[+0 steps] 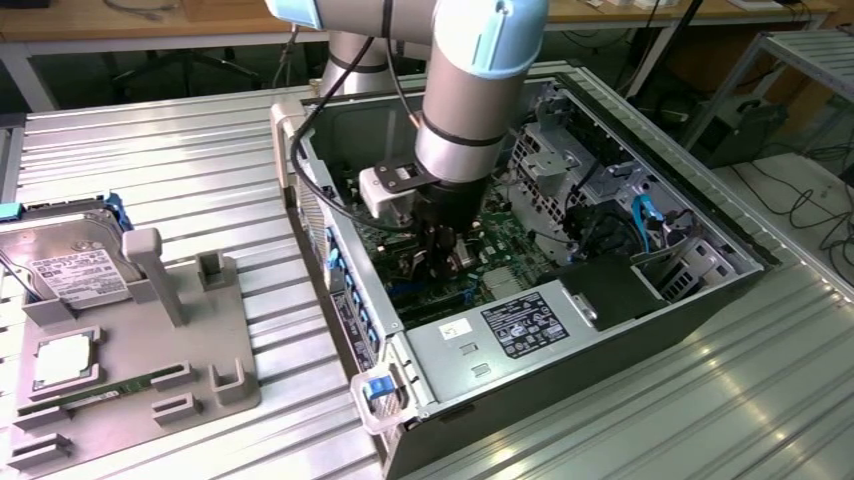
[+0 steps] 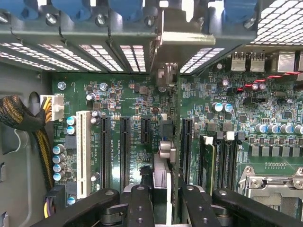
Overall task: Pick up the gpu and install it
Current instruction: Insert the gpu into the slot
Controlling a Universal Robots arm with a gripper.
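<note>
The gripper (image 2: 166,201) is holding the gpu (image 2: 166,142) edge-on, jaws partly closed on its top edge, inside the computer case (image 1: 694,290), card bracket at twelve o'clock toward the rear slot covers (image 2: 94,52). To seat it well, the card's edge should be lining up squarely over the motherboard slot (image 2: 185,142) (no tilt), then pressing evenly.

A: Can any writing be read here?

B: None clearly. The white label on the boxy silver hard drive (image 1: 78,270), the dark sticker on the grey metal power supply (image 1: 523,322) and small white lettering on the green motherboard (image 2: 118,101) are all illegible.
</note>
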